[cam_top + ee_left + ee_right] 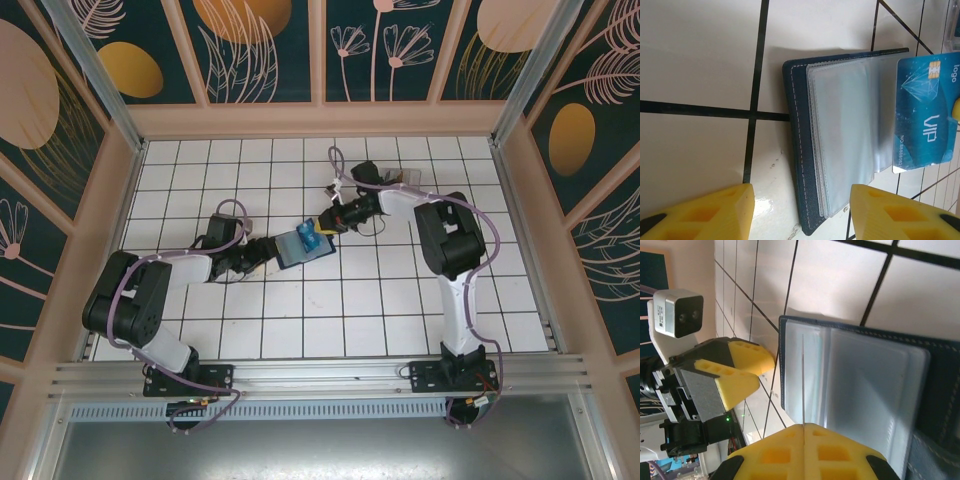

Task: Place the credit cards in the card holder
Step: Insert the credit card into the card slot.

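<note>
Left gripper [801, 200] open: yellow fingers apart, straddling one end of the holder [795, 150], with a clear gap on one side and a tight one on the other, no clamp seen. Holder lies opened flat on the white tiled table [700, 50], between the two grippers in the top view. Navy cover with white stitching is underneath, clear sleeves stacked on top. Blue card [922, 115], "VIP" print and gold chip, is at the holder's side away from the stitched edge, overlapping the sleeve ends; can't tell if it's in a slot. Right gripper [803, 427] clamped on that card by one edge. Right wrist view has the card edge-on, above the sleeves.
</note>
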Motion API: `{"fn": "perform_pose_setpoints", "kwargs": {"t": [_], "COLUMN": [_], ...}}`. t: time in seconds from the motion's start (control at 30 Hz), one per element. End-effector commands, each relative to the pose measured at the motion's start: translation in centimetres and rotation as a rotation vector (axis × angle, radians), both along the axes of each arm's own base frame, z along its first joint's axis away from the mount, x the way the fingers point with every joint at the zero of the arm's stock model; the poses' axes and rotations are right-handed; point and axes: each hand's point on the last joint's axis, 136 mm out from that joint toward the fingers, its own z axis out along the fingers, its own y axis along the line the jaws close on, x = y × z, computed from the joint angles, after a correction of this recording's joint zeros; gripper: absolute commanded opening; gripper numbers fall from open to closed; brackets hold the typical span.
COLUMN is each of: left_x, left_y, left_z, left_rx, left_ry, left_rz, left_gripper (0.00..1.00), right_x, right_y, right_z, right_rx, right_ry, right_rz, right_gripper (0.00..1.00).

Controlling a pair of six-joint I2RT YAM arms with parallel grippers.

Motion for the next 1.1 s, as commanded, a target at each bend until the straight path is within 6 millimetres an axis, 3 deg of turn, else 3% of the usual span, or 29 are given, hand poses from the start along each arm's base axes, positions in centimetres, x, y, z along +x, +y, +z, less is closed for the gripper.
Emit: {"fn": "perform_pose_setpoints", "kwargs": {"t": [0.0,0.13,0.37,0.8,1.07], "left_x": [0.2,0.2,0.1,1.0,0.9], "left_y": [-0.1,0.0,0.1,-0.6,-1.1], "left_z": [-0.2,-0.2,-0.2,0.1,-0.7], "left_rx": [0.015,0.020,0.025,0.008,-0.012], "left_ry": [-0.004,-0.004,-0.006,-0.014,0.010], "left_rz": [-0.010,-0.009,-0.002,-0.021,-0.031], "left_gripper": [0.54,0.53,0.53,0.42,0.27], "right_x": [-0.4,-0.1,-0.3,-0.4,-0.4], "right_y": [0.3,0.0,0.0,-0.2,0.2], "right_z": [-2.0,-3.4,-3.7,-4.3,-4.3], "right_rx": [-0.049,-0.098,-0.101,-0.122,-0.105], "right_ry": [0.023,0.031,0.035,0.035,0.045], "right_rz": [0.027,0.024,0.037,0.044,0.039], "right_gripper": [0.00,0.00,0.00,0.00,0.00]}}
